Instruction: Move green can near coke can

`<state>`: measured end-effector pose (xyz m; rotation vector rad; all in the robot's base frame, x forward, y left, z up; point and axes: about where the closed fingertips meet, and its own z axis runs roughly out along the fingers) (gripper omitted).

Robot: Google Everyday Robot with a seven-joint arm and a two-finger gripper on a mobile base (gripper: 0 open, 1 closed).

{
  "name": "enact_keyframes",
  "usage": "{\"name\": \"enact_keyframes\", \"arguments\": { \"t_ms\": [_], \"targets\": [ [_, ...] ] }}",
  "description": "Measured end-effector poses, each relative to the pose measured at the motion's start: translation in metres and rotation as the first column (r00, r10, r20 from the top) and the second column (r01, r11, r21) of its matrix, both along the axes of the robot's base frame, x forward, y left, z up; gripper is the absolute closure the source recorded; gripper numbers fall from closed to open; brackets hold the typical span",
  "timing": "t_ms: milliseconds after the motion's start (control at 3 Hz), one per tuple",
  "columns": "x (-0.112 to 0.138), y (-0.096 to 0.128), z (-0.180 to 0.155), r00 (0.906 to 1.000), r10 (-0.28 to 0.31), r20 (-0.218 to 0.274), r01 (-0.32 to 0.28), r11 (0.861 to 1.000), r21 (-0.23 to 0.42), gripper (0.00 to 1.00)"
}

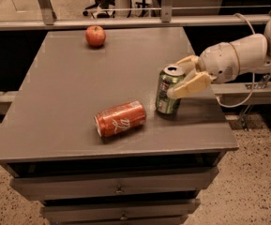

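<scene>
So there's a grey table with a flat top, and drawers stacked under it at the front. Up at the far edge, left of centre, sits a red apple, well apart from everything else.

Moving right, the coke can lies on its side near the front edge, roughly mid-table. Its silver end faces front-left and the white script is on the side facing the camera (it's more red-orange than proper red in this light).

Just to the right of that, the green can stands upright on the tabletop with its silver top and opening showing. It's near the coke can but not touching it; a strip of bare table shows between them.

The gripper comes in from the right and sits around the upper half of the green can. Its two cream fingers pinch the can, one across the near side and one round the far side close to the rim.

Furthest right is the chunky white arm, hanging out past the table's right edge above the speckled floor. A metal rail runs along behind the table.
</scene>
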<state>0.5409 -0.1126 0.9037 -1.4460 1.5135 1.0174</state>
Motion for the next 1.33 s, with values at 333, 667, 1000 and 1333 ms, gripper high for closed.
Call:
{"name": "enact_keyframes", "arguments": {
  "t_ms": [333,667,1000,1333],
  "targets": [
    [-0.0066,0.0097,-0.0025,0.9996,0.027,0.005,-0.027,1.000,0.007,0.80],
    [-0.0097,0.0157,-0.0044,0.9991,0.041,0.011,-0.041,0.999,0.014,0.56],
    [-0.0126,0.0194,-0.0029,0.9985,0.050,0.022,-0.050,0.998,0.022,0.33],
    [-0.0161,0.0184,-0.0024,0.9984,0.053,0.022,-0.053,0.998,0.029,0.02]
  ]
}}
